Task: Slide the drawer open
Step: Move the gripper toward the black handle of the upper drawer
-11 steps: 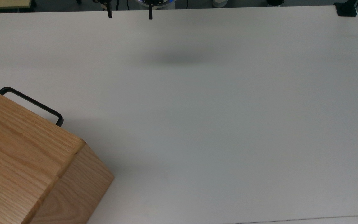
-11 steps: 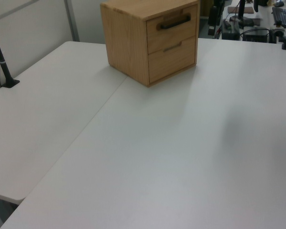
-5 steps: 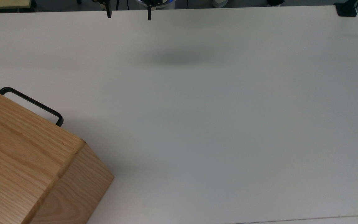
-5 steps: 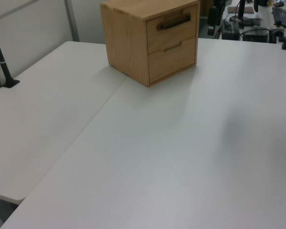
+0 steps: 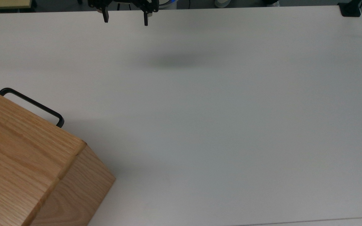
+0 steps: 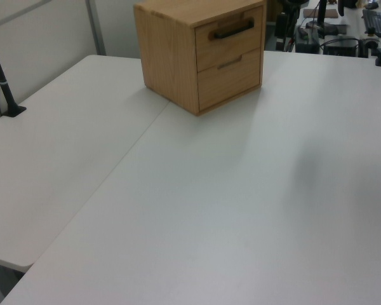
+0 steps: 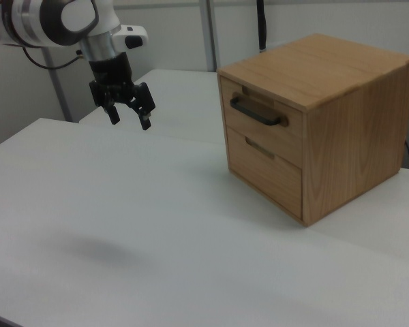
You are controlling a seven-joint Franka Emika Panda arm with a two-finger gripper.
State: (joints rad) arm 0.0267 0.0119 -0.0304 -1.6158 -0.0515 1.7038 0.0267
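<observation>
An oak cabinet [image 7: 341, 102] stands on the white table [image 7: 157, 225] at the right view's right. Its upper drawer [image 7: 286, 139] is shut flush with the cabinet and carries a long black bar handle [image 7: 258, 112]. The left view has the same drawer [image 6: 228, 43] and handle [image 6: 233, 29] at the top. In the top view the handle [image 5: 31, 105] juts out past the cabinet top [image 5: 17, 150]. My gripper [image 7: 129, 120] hangs open and empty above the table, well to the left of the cabinet in the right view. It is at the top view's upper edge [image 5: 125, 19], far from the handle.
A lower drawer [image 7: 262, 174] with a small notch pull sits under the upper one. A black clamp [image 5: 350, 9] grips the table's far corner in the top view. A black post [image 6: 3, 82] stands at the left view's left. A seam [image 6: 114, 175] joins two tabletops.
In the top view the gripper has come slightly down and left, and more of its hand shows. Its shadow on the table shifted a little. The drawer has not moved.
</observation>
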